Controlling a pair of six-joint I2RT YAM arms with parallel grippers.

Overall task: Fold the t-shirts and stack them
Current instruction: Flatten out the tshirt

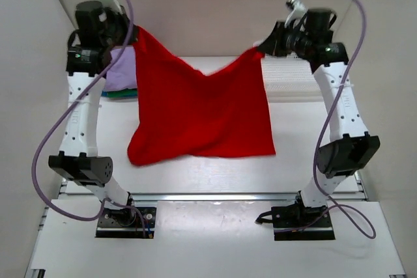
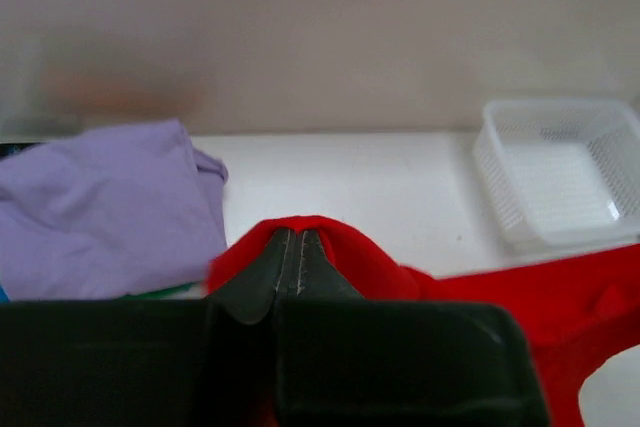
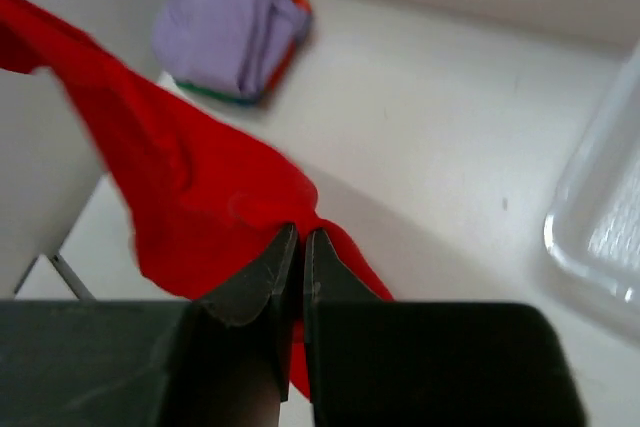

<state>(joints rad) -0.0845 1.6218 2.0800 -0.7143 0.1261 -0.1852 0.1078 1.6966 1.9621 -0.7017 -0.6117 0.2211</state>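
Note:
A bright red t-shirt (image 1: 202,112) hangs spread between both arms, its lower edge draped on the white table. My left gripper (image 1: 130,36) is shut on its top left corner, and the red cloth (image 2: 380,262) bulges around the closed tips (image 2: 291,237). At the top right corner my right gripper (image 1: 260,49) is shut on the shirt too, with red cloth (image 3: 190,197) pinched at the tips (image 3: 300,237). A folded lavender t-shirt (image 1: 120,69) lies on a stack at the back left, with green and teal edges (image 1: 120,94) showing beneath it. The same stack (image 3: 235,27) shows in the right wrist view.
A white plastic mesh basket (image 1: 287,76) stands at the back right, also seen in the left wrist view as a basket (image 2: 560,172). White walls close in the table on the left, right and back. The arm bases sit at the near edge.

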